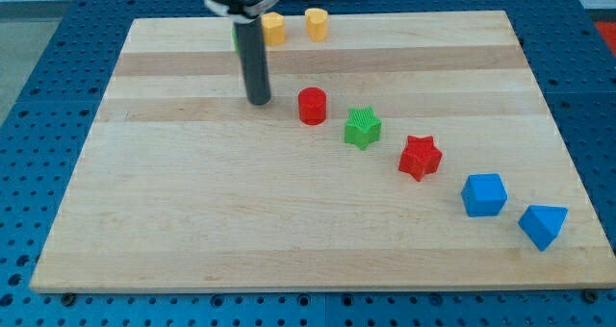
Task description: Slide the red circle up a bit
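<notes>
Presently on record, one pale wooden board (192,231) of glued planks, lying on a blue perforated table (38,96).

Item: straight dark rod (254,62), descending from the view's top. My tip (259,102) rests on the board just to the view's left of the red circle, apart from it and touching no block. The rod has no jaws and holds nothing.

Item: red circle, a short red cylinder block (312,106), standing upright above the board's centre, at the upper end of a diagonal row that runs down toward the view's lower right.

Item: green star-shaped block (363,127), just beside the red circle on its lower right, not touching it.

Item: red star-shaped block (420,157), next down the row, near the green star but apart.

Item: blue cube-like block (483,194), further down the row.

Item: blue wedge-like block (543,225), last in the row, near the board's right-hand lower edge, close to the blue cube; exact shape hard to make out.

Item: two yellow blocks near the board's top edge. The yellow block on the left (274,28) is just to the right of the rod; the yellow block on the right (317,24) stands near it, apart. Their shapes cannot be told with certainty.

Item: a sliver of green (235,34) showing at the rod's left side, mostly hidden; shape cannot be told.
</notes>
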`<state>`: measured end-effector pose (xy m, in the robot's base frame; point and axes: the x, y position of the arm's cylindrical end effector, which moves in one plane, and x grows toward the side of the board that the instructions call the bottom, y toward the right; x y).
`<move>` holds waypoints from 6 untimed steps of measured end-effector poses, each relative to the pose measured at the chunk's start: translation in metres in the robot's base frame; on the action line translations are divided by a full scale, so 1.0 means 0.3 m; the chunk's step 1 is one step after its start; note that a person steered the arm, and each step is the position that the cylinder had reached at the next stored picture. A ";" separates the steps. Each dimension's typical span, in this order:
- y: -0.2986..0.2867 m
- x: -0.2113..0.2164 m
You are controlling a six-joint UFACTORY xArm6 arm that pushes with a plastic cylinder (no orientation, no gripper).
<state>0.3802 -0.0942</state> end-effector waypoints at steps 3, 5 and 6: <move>0.103 0.186; 0.234 0.186; 0.264 0.170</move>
